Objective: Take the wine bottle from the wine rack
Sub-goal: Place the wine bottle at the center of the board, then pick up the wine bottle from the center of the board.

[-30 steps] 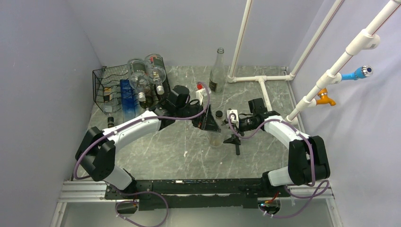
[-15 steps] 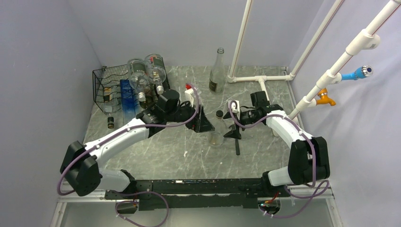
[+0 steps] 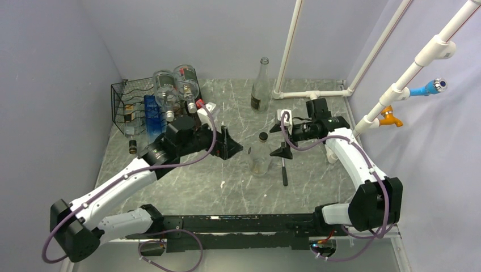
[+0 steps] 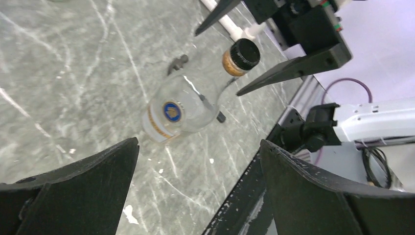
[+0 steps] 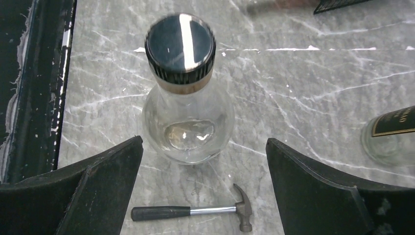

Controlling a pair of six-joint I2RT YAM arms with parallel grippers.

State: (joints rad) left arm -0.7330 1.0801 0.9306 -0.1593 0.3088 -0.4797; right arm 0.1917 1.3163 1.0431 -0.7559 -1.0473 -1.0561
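wine bottle [image 3: 259,156] stands upright mid-table, well apart from the wine rack [image 3: 126,107] at 10 o'clock. left gripper [image 3: 233,141] at its 9 o'clock, right gripper [image 3: 278,140] at 2 o'clock: jaws apart, empty. risk: a sweeping finger topples it

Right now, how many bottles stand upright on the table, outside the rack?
2: a tall clear bottle at the back, a capped round bottle mid-table. None looks hidden.

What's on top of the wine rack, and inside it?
Two clear bottles lie on top of the wine rack. Inside, a blue bottle and a dark bottle show through the wires; the left arm hides its near right corner.
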